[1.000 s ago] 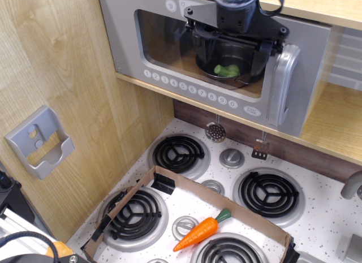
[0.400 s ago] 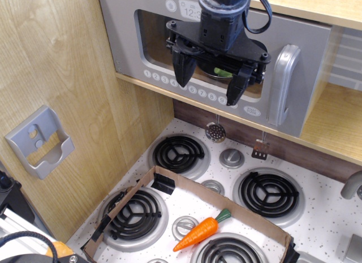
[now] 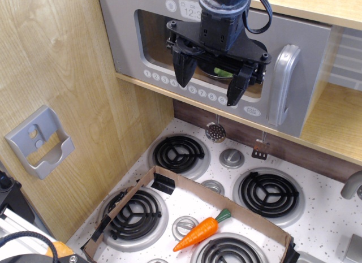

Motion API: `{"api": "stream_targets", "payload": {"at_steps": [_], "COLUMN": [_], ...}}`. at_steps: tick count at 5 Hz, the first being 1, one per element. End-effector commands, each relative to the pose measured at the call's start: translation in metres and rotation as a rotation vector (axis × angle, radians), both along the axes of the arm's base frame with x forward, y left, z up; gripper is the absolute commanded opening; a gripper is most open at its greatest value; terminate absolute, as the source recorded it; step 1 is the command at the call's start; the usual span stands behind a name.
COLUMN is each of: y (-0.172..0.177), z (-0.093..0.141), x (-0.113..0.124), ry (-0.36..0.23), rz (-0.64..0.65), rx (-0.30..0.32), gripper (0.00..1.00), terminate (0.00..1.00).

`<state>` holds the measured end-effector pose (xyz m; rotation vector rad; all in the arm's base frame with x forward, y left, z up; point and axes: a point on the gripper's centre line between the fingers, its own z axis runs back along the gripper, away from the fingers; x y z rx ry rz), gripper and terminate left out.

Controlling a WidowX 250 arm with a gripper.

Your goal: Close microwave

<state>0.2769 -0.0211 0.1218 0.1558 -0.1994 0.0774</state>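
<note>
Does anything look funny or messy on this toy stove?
Yes. A bent strip of cardboard lies across the stovetop over the burners, and a toy carrot lies loose beside it, not in a pan. Nothing looks spilled or broken.

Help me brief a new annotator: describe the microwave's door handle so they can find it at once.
Look above the stove to the grey microwave set in the wooden shelf. Follow its door right, past the window where the open gripper hangs, to the door's right edge. The handle is the chunky silver upright D-shaped bar there, the only raised, shiny part, unlike the flat round white buttons below the window.
</note>
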Motion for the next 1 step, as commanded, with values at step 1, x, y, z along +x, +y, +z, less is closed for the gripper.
{"api": "stream_targets", "payload": {"at_steps": [1], "y": [-0.0001], "z": [0.0205], "x": [0.0019], "ry": [-0.047], "rz": [0.003], "rx": [-0.009], "gripper": [1.0], "terminate": [1.0]}}
